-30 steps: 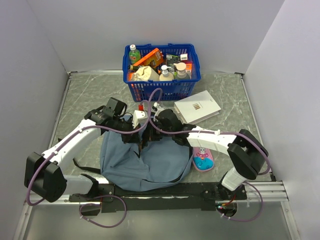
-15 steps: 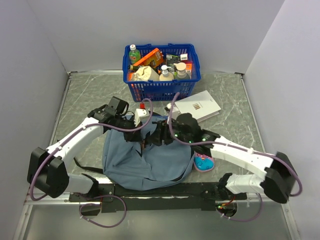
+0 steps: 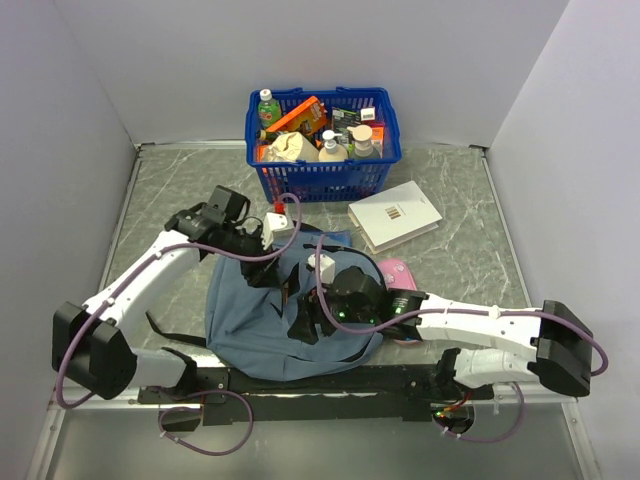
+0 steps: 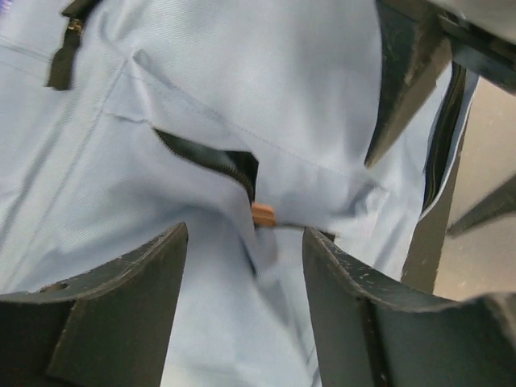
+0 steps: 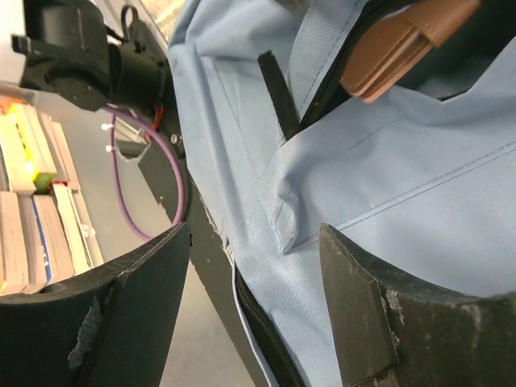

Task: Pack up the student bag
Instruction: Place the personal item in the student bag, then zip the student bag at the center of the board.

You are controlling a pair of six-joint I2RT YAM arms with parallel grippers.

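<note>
Top external: the basket (image 3: pixel 322 182) holds bottles (image 3: pixel 267 104) and boxes (image 3: pixel 300 113); the bag's (image 3: pixel 250 325) inside is hidden. Left jaws and right jaws gape wide, empty, over its fabric.

- Blue plastic lattice basket (image 3: pixel 322 180): stands at the far edge of the grey marbled bench (image 3: pixel 460 250), against the back wall.
- Basket contents: white-capped green bottle (image 3: pixel 267 105) in the far left corner; orange packet (image 3: pixel 297 113) just beside it; white pump bottle (image 3: pixel 331 148) and brown-lidded jar (image 3: pixel 362 140) near the front wall.
- White flat rectangular box (image 3: pixel 394 214): lies near the basket's front right corner, turned at an angle and apart from it.
- Small pink pencil case (image 3: pixel 397 271): lies nearer than the box; only partly visible.
</note>
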